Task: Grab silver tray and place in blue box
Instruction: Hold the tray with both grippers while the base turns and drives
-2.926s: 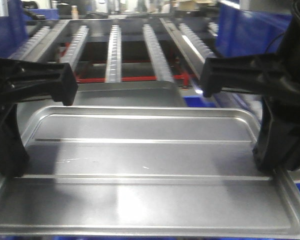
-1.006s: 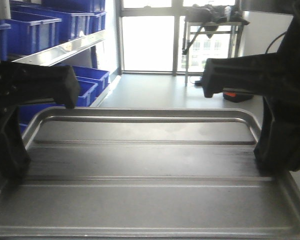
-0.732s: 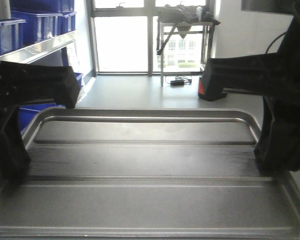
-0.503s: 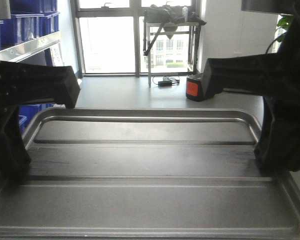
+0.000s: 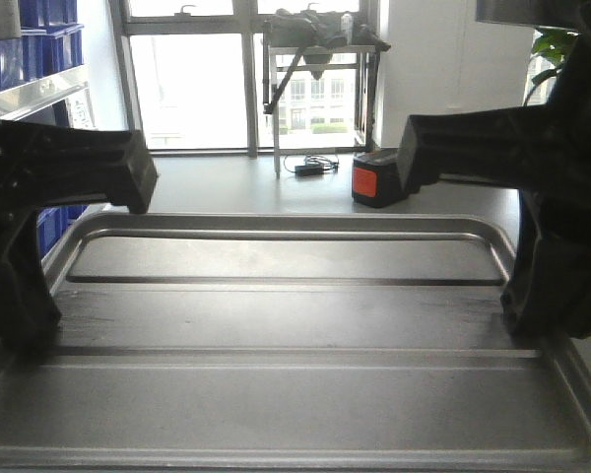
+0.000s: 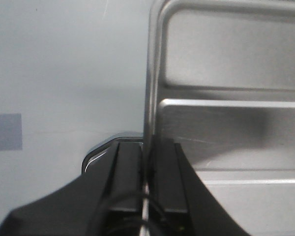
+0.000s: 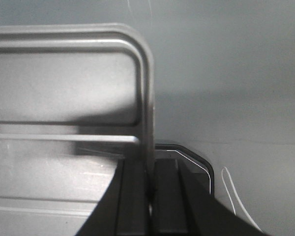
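Here, silver tray [image 5: 286, 394] rides level above the floor [image 5: 227, 172]. L gripper [image 6: 146, 164] is clamped on its left rim, R gripper [image 7: 150, 174] on its right rim. Tray's near edge is cut off by frame; underside and lower fingers are hidden.

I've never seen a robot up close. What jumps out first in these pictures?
The big silver tray fills the lower half of the front view, held level above the floor. The left hand and right hand each pinch a side rim, as the wrist views show. Beyond the tray, bright windows and a red-and-black case on the ground stand out.
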